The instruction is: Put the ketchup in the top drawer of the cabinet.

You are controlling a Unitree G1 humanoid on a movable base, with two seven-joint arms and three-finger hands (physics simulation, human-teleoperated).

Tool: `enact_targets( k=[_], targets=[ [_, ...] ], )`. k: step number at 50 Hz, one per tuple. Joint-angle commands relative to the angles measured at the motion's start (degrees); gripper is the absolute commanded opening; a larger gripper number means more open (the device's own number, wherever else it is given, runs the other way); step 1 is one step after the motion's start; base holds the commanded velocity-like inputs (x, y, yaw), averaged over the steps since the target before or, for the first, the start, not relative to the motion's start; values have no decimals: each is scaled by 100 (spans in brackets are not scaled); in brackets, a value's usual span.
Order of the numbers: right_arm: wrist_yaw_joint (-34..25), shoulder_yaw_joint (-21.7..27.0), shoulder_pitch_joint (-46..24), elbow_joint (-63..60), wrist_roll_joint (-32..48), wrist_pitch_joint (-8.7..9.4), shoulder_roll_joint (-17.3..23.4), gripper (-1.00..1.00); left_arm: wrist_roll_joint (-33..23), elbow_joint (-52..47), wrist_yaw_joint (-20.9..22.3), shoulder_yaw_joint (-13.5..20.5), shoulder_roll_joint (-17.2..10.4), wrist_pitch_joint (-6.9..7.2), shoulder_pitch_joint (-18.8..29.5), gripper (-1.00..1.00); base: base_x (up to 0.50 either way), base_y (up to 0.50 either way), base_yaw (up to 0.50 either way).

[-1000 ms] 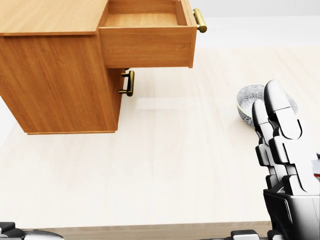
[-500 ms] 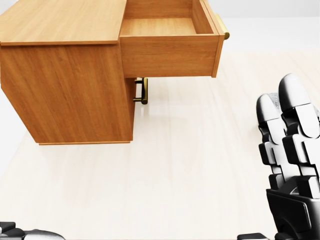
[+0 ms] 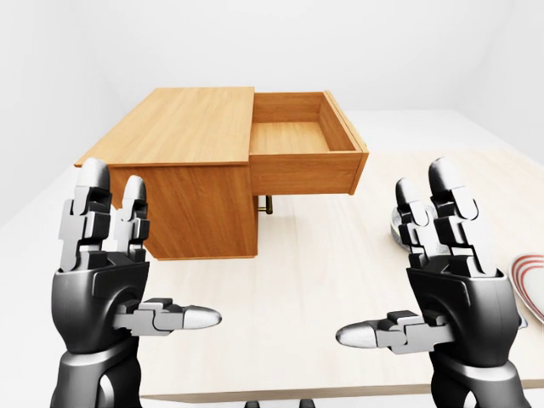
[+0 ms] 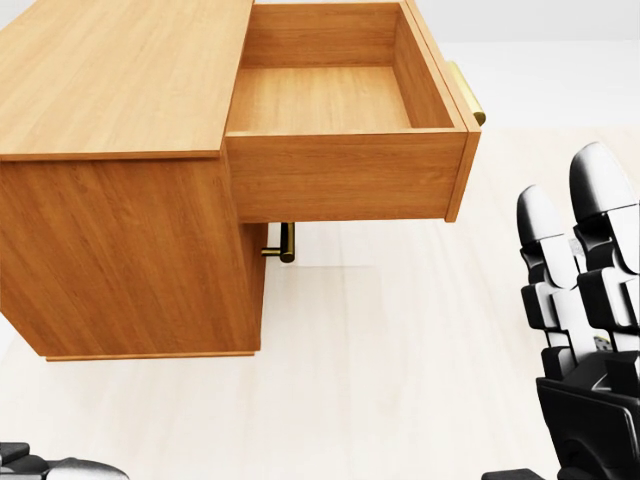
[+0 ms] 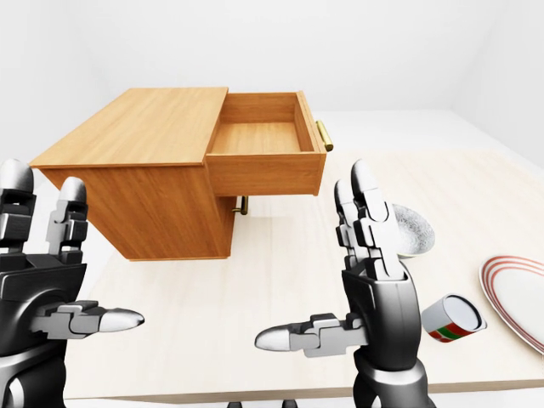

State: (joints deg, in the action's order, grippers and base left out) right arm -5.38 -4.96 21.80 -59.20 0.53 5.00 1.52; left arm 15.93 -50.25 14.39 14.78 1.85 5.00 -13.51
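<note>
The top drawer [image 4: 330,100] stands pulled out and bare, both my left hand [image 3: 106,272] and right hand [image 5: 370,280] spread wide holding nothing (no ketchup that I can pick out), so fetching and placing remain.

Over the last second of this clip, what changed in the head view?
The camera moved: the whole picture shifted, the cabinet and its open top drawer growing larger and sliding down-right. The bowl slipped behind the right hand. Nothing was grasped; both hands stay open and the drawer empty.

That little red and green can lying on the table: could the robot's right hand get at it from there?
Probably yes: the red, white and green can lies on its side just right of the open right hand, with nothing between them.
</note>
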Motion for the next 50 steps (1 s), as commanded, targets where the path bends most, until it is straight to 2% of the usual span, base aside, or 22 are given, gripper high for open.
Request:
enact_targets(
  k=[1, 8, 9, 10, 11, 12, 13, 14, 15, 17, 19, 20, 22, 27, 29, 30, 32, 36, 43, 50],
  targets=[
    [-20, 5, 31, 14, -17, 0, 5, 94, -9, 9, 6, -14, 4, 0, -33, 100, 50, 0, 0],
    [-13, -5, 23, -6, 15, 0, 4, 95, 1, 3, -4, -8, -2, 0, -26, 100, 50, 0, 0],
    [505, 2079, -11, -55, -2175, 0, 1574, 94, -47, 141, -29, -9, -17, 0, 56, 100, 0, 0, 0],
    [1805, 2468, 316, -69, -3690, 0, 3233, 94, -46, 152, -35, -12, -23, 0, 58, 100, 0, 0, 0],
    [2569, 2709, 504, -75, -4652, 0, 4315, 94, -81, 207, -34, -50, -22, 0, 56, 100, 0, 0, 0],
    [2958, 2850, 572, -78, -5051, 0, 4851, 95, -90, 230, -29, -66, -24, 0, 45, 100, 0, 0, 0],
    [3154, 2985, 546, -80, -5347, 0, 5147, 95, -90, 234, -28, -75, -27, 0, 34, 100, 0, 0, 0],
    [3228, 3012, 539, -80, -5430, 0, 5245, 95, -88, 235, -31, -77, -30, 0, 33, 100, 0, 0, 0],
    [3314, 3263, 408, -80, -5773, 0, 5467, 94, -73, 188, -39, -72, -34, 0, 21, 100, 0, 0, 0],
    [3398, 3669, 140, -80, -6293, 0, 5632, 94, -53, 145, -43, -60, -34, 0, 12, 100, 0, 0, 0],
    [3481, 4407, -176, -80, -7121, 0, 5910, 94, -37, 144, -60, -38, -41, 0, 50, 100, 0, 0, 0],
    [3486, 4583, -377, -80, -7341, 0, 5878, 94, -36, 144, -62, -38, -43, 0, 52, 100, 0, 0, 0],
    [3538, 5244, -865, -80, -8118, 0, 5929, 95, -39, 147, -69, -39, -45, 0, 58, 100, 0, 0, 0],
    [3538, 6815, -2545, -80, -10259, 0, 5597, 94, 34, 62, -50, 30, -46, 0, 37, 100, 0, 0, 0],
    [3538, 7180, -3275, -80, -11145, 0, 5330, 94, 55, 39, -50, 62, -48, 0, 49, 100, 0, 0, 0],
    [3538, 7272, -3396, -80, -11298, 0, 5238, 94, 70, 28, -49, 79, -47, 0, 52, 100, 0, 0, 0],
    [3538, 7529, -3163, -80, -11348, 0, 5313, 94, 69, 28, -55, 87, -43, 0, 64, 100, 0, 0, 0],
    [3538, 8286, -2207, -80, -11351, 0, 5581, 94, 19, 17, -51, 29, -24, 0, 25, 100, 0, 0, 0],
    [3515, 8627, -1889, 245, -10762, 0, 5570, 95, -15, 64, -64, 1, -23, 0, 37, 100, 0, 0, 0],
    [2950, 8924, -1860, 560, -10491, 0, 5680, 94, 21, 35, -62, 40, -32, 0, 43, 100, 0, 0, 0]
  ],
)
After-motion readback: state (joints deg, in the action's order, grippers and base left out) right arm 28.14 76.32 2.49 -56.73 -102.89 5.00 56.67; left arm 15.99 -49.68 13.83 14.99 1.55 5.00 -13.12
